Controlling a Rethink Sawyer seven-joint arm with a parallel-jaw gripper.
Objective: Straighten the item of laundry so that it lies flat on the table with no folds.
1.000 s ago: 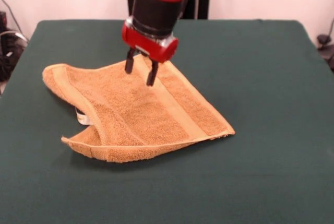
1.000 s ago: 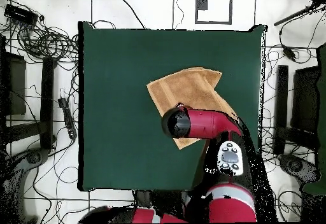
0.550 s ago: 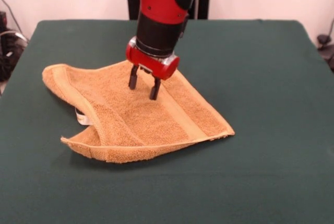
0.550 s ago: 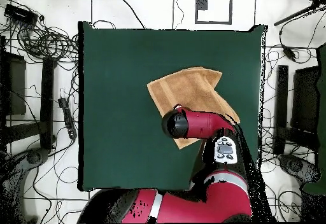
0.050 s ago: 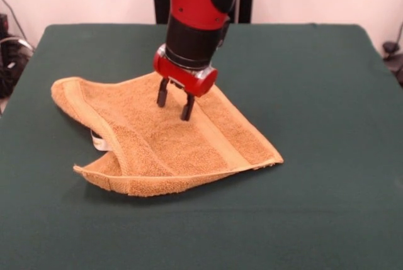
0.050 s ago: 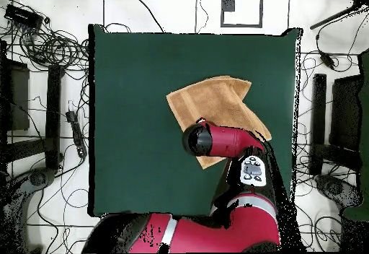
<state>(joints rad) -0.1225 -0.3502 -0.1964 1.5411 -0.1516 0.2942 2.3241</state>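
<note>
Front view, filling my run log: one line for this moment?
orange-tan terry towel: folded, one layer doubled over | claw: open, at towel's far part | dark green felt table: towel not flat yet

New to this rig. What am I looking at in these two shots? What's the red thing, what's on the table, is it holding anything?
The red and black thing is a robot arm with a two-fingered gripper. One picture is shot from across the table, facing the robot; the other looks straight down, where the arm covers the gripper. On the green top lies an orange-tan towel, partly folded over itself, with a small white tag peeking out at its edge. The gripper is open, its tips just over or on the towel near a woven band. It holds nothing.
</note>
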